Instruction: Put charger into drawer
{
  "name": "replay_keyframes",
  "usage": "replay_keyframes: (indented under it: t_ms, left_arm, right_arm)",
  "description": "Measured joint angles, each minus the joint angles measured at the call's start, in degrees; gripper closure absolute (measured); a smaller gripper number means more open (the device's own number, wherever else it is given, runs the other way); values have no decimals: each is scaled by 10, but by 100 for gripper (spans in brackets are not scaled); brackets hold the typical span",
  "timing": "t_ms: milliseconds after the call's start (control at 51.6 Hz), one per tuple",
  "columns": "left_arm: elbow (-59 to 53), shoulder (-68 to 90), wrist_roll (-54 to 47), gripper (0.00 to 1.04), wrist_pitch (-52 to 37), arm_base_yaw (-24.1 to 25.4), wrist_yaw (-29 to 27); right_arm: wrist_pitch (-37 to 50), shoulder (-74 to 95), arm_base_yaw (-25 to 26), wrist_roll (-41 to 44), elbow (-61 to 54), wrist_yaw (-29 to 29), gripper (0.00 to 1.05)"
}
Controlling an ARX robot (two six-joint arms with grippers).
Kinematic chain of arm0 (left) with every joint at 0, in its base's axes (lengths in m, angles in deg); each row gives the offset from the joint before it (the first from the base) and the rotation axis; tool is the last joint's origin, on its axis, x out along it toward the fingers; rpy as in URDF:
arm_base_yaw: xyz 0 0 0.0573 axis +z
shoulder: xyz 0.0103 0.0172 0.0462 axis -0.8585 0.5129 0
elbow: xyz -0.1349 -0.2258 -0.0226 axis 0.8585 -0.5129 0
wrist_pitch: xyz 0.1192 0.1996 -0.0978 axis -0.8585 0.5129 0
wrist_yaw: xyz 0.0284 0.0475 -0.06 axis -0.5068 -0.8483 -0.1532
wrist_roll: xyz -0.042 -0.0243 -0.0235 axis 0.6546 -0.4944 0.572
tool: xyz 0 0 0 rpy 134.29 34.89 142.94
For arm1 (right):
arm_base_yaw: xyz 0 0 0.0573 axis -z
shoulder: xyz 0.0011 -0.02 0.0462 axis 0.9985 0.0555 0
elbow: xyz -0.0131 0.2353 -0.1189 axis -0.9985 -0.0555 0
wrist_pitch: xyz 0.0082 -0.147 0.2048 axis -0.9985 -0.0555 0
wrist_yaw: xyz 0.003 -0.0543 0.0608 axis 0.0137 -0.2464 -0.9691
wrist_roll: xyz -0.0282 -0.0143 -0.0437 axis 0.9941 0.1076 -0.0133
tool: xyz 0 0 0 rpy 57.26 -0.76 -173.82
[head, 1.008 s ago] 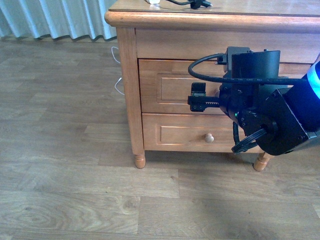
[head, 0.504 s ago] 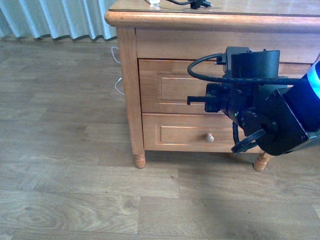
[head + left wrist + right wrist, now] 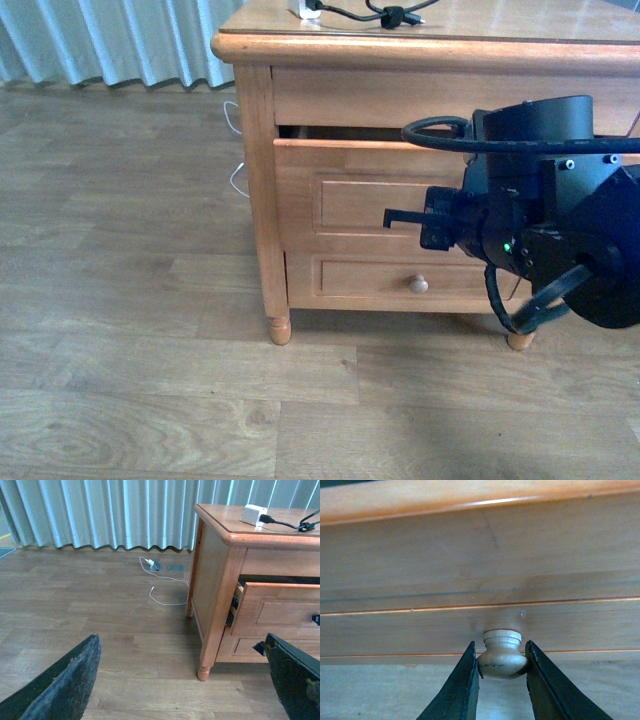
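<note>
Jaws of the right gripper (image 3: 500, 646) clamp the knob (image 3: 502, 659) of the drawer (image 3: 350, 165), which stands slightly proud of the frame (image 3: 256, 150); the left gripper (image 3: 181, 640) gapes wide over bare floor (image 3: 100, 610).

The drawer (image 3: 380, 200) is warm varnished wood with a soft sheen; its knob (image 3: 502, 655) is paler, smooth satin wood. The charger (image 3: 303, 8), at twelve o'clock in the front view, is glossy white plastic. The floor planks (image 3: 130, 330) look matt and grained; the curtain (image 3: 100, 512) is pleated cloth.

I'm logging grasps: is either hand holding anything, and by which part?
The right hand grips the drawer by its round knob, one finger on each side. The left hand is open and holds nothing.
</note>
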Motion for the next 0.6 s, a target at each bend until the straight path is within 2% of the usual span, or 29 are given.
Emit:
replay_keyframes:
  t_ms: [601]
  left_arm:
    - [0,0,0,6,0,0,0]
  right_arm:
    - [-85,-212,-59,-73,-253,-26,82]
